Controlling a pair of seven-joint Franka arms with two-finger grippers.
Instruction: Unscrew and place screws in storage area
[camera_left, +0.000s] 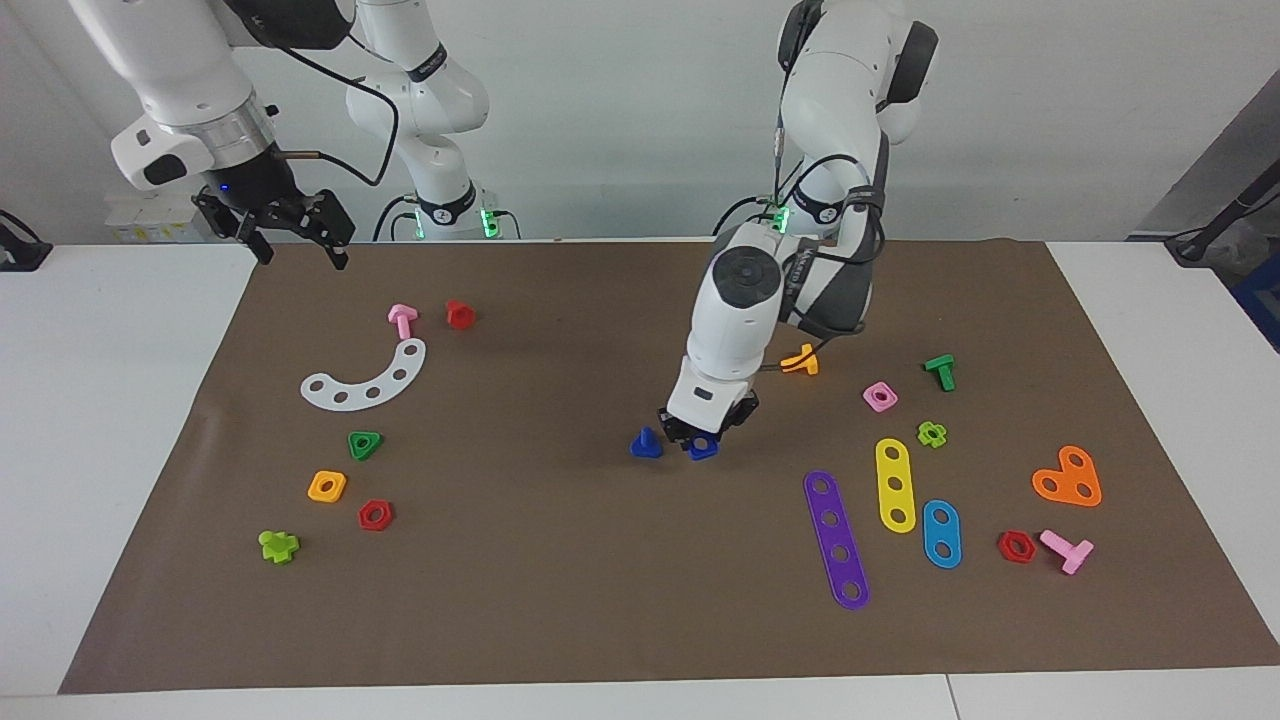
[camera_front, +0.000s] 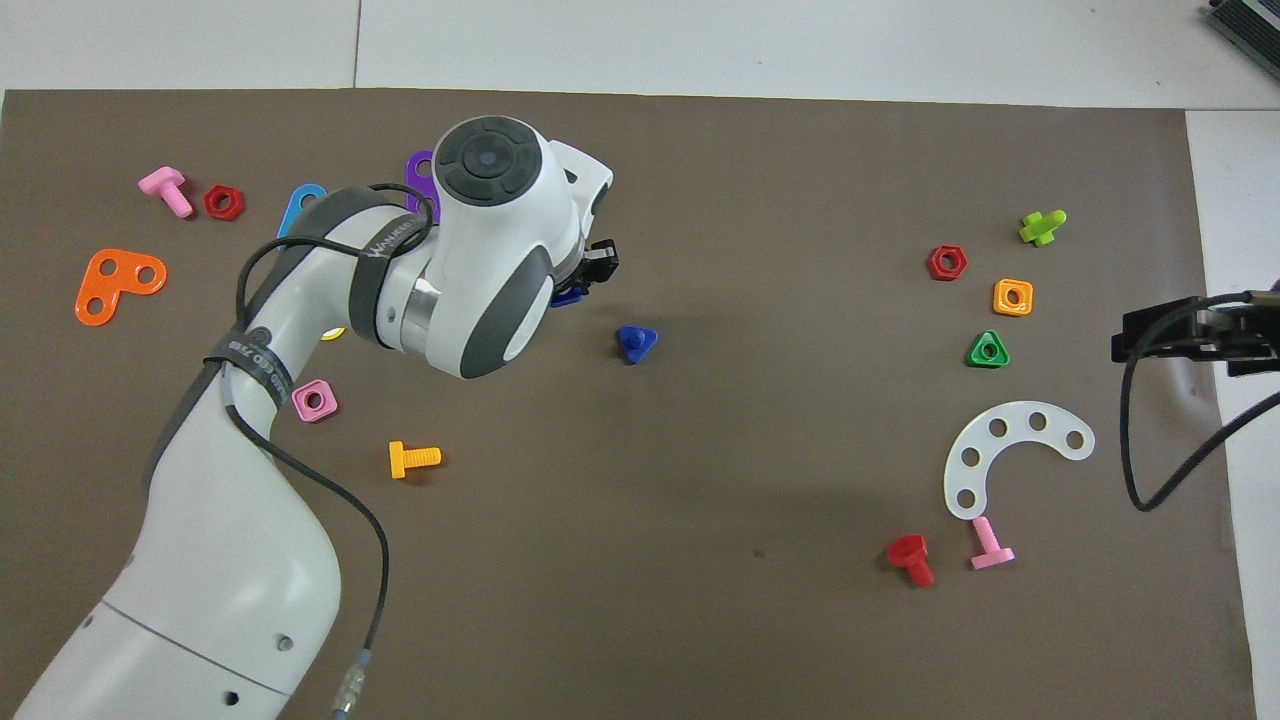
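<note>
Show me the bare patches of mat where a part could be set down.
Widest: the mat's edge farthest from the robots. Also open: the middle between the blue bolt and the red nut, and between the red bolt and the left arm. Crowded: around the strips and the white arc.

The left gripper (camera_left: 703, 440) is down at the brown mat (camera_left: 560, 570), its fingers around a blue screw (camera_left: 704, 449). Another blue screw (camera_left: 646, 444) stands just beside it. The right gripper (camera_left: 295, 240) waits raised over the mat's edge.
</note>
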